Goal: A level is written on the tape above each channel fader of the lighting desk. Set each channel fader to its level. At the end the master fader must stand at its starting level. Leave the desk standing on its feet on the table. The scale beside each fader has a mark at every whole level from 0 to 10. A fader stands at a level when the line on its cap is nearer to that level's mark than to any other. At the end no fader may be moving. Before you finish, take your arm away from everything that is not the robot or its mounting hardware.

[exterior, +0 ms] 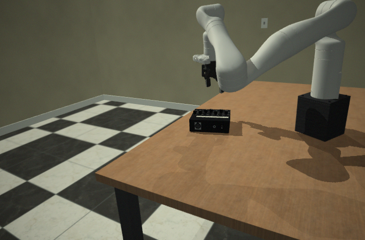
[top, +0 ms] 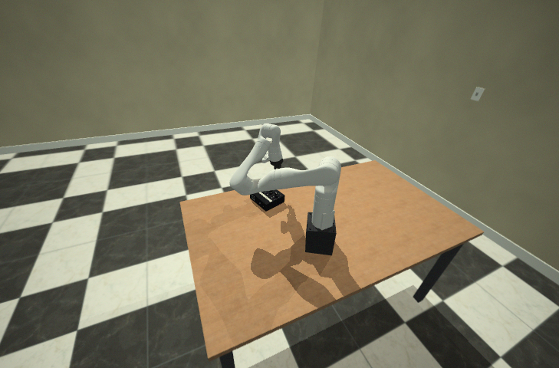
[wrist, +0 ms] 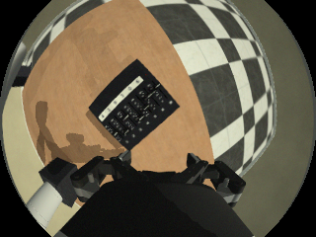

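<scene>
Exterior view showed the wooden table [top: 353, 242] [exterior: 245, 158] [wrist: 64, 84], the white arm [top: 288, 178] [exterior: 287, 39] reaching over it, the black lighting desk [top: 267, 201] [exterior: 209, 124] [wrist: 133, 106] upright near one long edge, towards a corner, and above it the gripper [top: 277, 168] [exterior: 214, 88] [wrist: 159, 158], fingers wide apart

– See the lighting desk [top: 267, 202] [exterior: 209, 125] [wrist: 134, 106]?
– Yes: black, boxy, standing level on the wooden table [top: 388, 217] [exterior: 245, 175] [wrist: 59, 89], near its edge.
– And the tape [top: 264, 196] [exterior: 212, 116] [wrist: 120, 99]?
– Running pale above the faders [top: 276, 195] [exterior: 215, 112] [wrist: 142, 118], figures too small to read.
</scene>
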Controlling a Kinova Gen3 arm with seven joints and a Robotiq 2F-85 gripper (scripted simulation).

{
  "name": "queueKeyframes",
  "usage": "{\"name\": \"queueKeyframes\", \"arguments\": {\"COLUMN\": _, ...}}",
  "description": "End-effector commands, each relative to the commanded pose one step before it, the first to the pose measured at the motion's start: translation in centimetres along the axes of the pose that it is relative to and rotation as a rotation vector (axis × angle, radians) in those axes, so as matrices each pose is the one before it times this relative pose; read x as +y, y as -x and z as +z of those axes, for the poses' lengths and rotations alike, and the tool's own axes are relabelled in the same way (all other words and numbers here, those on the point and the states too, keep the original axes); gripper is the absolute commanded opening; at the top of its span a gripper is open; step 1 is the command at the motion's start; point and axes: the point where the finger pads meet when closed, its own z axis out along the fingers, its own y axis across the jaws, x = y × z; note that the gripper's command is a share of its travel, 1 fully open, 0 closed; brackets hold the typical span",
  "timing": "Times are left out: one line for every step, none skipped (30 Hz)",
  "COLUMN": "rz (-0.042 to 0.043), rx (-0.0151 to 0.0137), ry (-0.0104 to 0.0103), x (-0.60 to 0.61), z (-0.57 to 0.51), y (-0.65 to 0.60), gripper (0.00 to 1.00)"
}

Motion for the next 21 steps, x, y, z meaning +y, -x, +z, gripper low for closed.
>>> {"name": "queueKeyframes", "arguments": {"rz": 0.16795, "rx": 0.02420, "ry": -0.01503, "x": -0.378, "z": -1.212, "y": -0.825, "gripper": 1.00}}
{"name": "queueKeyframes", "arguments": {"rz": 0.06457, "rx": 0.00581, "ry": -0.01032, "x": -0.306, "z": -0.308, "y": -0.174, "gripper": 1.00}}
{"name": "queueKeyframes", "arguments": {"rz": 0.06420, "rx": 0.00569, "ry": -0.01086, "x": -0.326, "z": -0.308, "y": -0.171, "gripper": 1.00}}
{"name": "queueKeyframes", "arguments": {"rz": 0.06345, "rx": 0.00550, "ry": -0.01133, "x": -0.344, "z": -0.305, "y": -0.166, "gripper": 1.00}}
{"name": "queueKeyframes", "arguments": {"rz": 0.06235, "rx": 0.00524, "ry": -0.01172, "x": -0.360, "z": -0.301, "y": -0.158, "gripper": 1.00}}
{"name": "queueKeyframes", "arguments": {"rz": 0.06091, "rx": 0.00492, "ry": -0.01202, "x": -0.373, "z": -0.295, "y": -0.148, "gripper": 1.00}}
{"name": "queueKeyframes", "arguments": {"rz": 0.05687, "rx": 0.00438, "ry": -0.01205, "x": -0.383, "z": -0.288, "y": -0.136, "gripper": 1.00}}
{"name": "queueKeyframes", "arguments": {"rz": 0.04346, "rx": 0.00326, "ry": -0.01130, "x": -0.389, "z": -0.279, "y": -0.124, "gripper": 1.00}}
{"name": "queueKeyframes", "arguments": {"rz": 0.04282, "rx": 0.00324, "ry": -0.01146, "x": -0.389, "z": -0.268, "y": -0.114, "gripper": 1.00}}
{"name": "queueKeyframes", "arguments": {"rz": 0.04196, "rx": 0.00310, "ry": -0.01143, "x": -0.385, "z": -0.257, "y": -0.104, "gripper": 1.00}}
{"name": "queueKeyframes", "arguments": {"rz": 0.04123, "rx": 0.00292, "ry": -0.01130, "x": -0.377, "z": -0.243, "y": -0.093, "gripper": 1.00}}
{"name": "queueKeyframes", "arguments": {"rz": 0.04067, "rx": 0.00272, "ry": -0.01111, "x": -0.366, "z": -0.229, "y": -0.080, "gripper": 1.00}}
{"name": "queueKeyframes", "arguments": {"rz": 0.00000, "rx": 0.00000, "ry": 0.00000, "x": 0.000, "z": 0.000, "y": 0.000, "gripper": 1.00}}
{"name": "queueKeyframes", "arguments": {"rz": 0.00000, "rx": 0.00000, "ry": 0.00000, "x": 0.000, "z": 0.000, "y": 0.000, "gripper": 1.00}}
{"name": "queueKeyframes", "arguments": {"rz": 0.09380, "rx": 0.00482, "ry": -0.01441, "x": -0.351, "z": -0.213, "y": -0.068, "gripper": 1.00}}
{"name": "queueKeyframes", "arguments": {"rz": 0.03937, "rx": 0.00162, "ry": -0.01028, "x": -0.336, "z": -0.195, "y": -0.038, "gripper": 1.00}}
{"name": "queueKeyframes", "arguments": {"rz": 0.03583, "rx": 0.00129, "ry": -0.00956, "x": -0.313, "z": -0.178, "y": -0.027, "gripper": 1.00}}
{"name": "queueKeyframes", "arguments": {"rz": 0.03223, "rx": 0.00100, "ry": -0.00876, "x": -0.288, "z": -0.160, "y": -0.018, "gripper": 1.00}}
{"name": "queueKeyframes", "arguments": {"rz": 0.02858, "rx": 0.00075, "ry": -0.00790, "x": -0.260, "z": -0.142, "y": -0.011, "gripper": 1.00}}
{"name": "queueKeyframes", "arguments": {"rz": 0.02495, "rx": 0.00055, "ry": -0.00699, "x": -0.230, "z": -0.124, "y": -0.005, "gripper": 1.00}}
{"name": "queueKeyframes", "arguments": {"rz": 0.02136, "rx": 0.00039, "ry": -0.00606, "x": -0.200, "z": -0.106, "y": -0.001, "gripper": 1.00}}
